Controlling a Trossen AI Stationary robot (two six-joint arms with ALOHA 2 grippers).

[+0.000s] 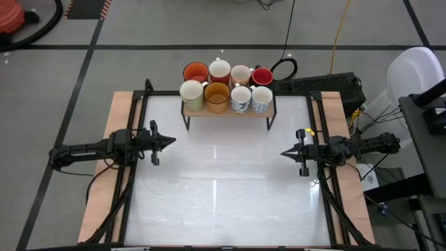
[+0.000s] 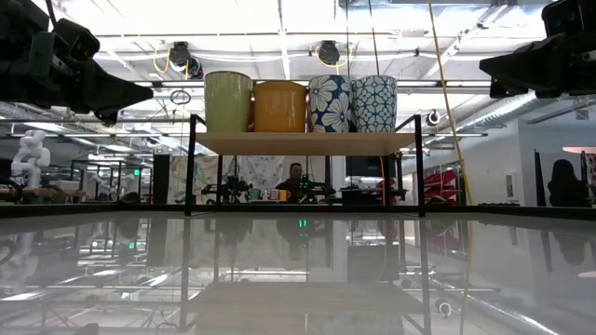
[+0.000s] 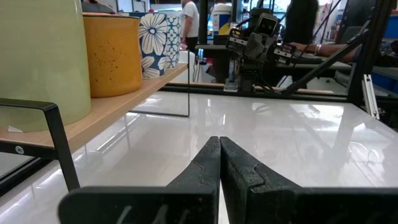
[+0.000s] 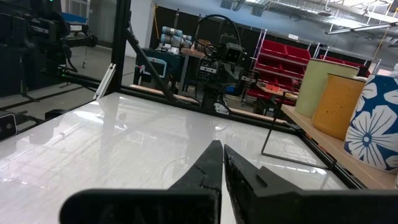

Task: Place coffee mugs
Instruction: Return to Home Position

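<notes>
Grey floor [image 1: 174, 24] — red bins [image 4: 297, 62] beyond

Eight mugs [image 1: 217, 97] on wooden shelf [image 1: 226, 113]

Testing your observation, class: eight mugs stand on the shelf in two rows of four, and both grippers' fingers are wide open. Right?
No: the wrist views show the left gripper and right gripper with fingers shut. The eight mugs do stand on the shelf in two rows of four.

Left claw [image 1: 171, 141], right claw [image 1: 284, 153]: both closed, facing inward.
</notes>
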